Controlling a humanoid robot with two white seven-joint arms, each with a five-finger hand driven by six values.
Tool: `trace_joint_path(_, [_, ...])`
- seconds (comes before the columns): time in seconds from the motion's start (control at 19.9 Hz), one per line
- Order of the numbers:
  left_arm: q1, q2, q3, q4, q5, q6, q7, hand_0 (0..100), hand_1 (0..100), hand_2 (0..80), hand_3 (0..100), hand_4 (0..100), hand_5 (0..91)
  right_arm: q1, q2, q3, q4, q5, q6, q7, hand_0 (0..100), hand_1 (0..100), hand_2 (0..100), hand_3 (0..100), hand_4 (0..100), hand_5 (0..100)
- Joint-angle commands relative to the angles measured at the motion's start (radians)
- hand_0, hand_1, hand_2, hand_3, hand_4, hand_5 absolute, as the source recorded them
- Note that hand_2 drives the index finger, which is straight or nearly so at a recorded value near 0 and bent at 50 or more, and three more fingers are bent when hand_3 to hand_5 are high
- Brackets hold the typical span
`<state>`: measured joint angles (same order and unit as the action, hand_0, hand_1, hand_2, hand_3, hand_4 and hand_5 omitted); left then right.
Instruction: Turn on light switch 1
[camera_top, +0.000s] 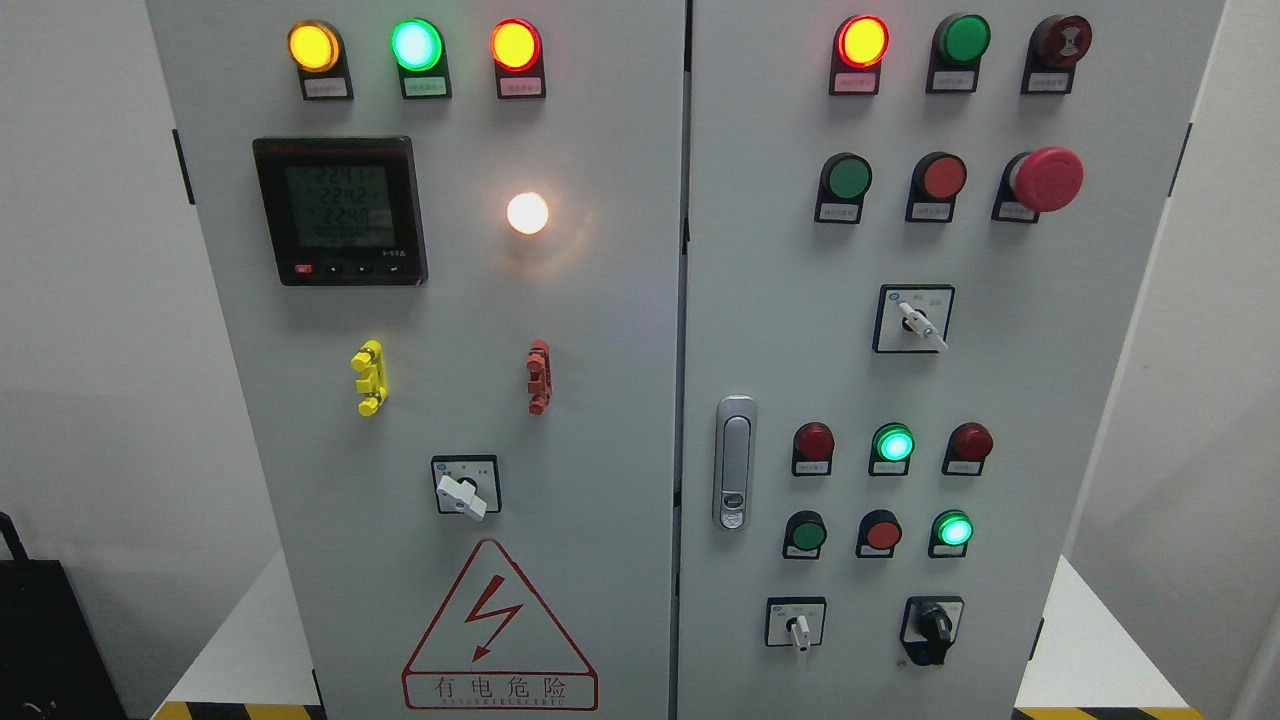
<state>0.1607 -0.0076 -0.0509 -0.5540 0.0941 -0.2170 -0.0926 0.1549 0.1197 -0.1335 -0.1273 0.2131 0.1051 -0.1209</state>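
Note:
A grey two-door electrical cabinet (600, 400) fills the head view. On its left door sit a yellow toggle switch (369, 377) and a red-brown toggle switch (538, 376). Above the red one a round white lamp (527, 212) glows. A white rotary selector (462, 494) sits below the toggles, its knob pointing down-right. I cannot tell which control is switch 1, as the labels are too small to read. Neither of my hands shows in the picture.
The left door also has a digital meter (340, 210), lit yellow, green and red lamps along the top, and a red hazard triangle (498, 630). The right door carries a latch handle (734, 462), a red mushroom button (1046, 179), push buttons and selectors.

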Motion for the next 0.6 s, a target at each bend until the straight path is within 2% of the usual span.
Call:
trace_joint_path(0.0, [-0.075, 0.003, -0.11, 0.543, -0.013, 0.04, 0.019, 3, 18, 0.0, 0, 0, 0.0, 0.0, 0.0, 0.0, 0.0, -0.001, -0.001, 0.0, 5, 0, 0, 0, 0, 0])
trace_joint_path(0.15, [-0.073, -0.006, -0.164, 0.543, -0.022, 0.125, 0.063, 3, 14, 0.0, 0, 0, 0.0, 0.0, 0.0, 0.0, 0.0, 0.0, -0.001, 0.001, 5, 0, 0, 0, 0, 0])
trace_joint_path(0.55, [-0.073, -0.026, -0.17, 0.543, -0.025, 0.131, 0.088, 2, 9, 0.0, 0, 0, 0.0, 0.0, 0.0, 0.0, 0.0, 0.0, -0.001, 0.001, 5, 0, 0, 0, 0, 0])
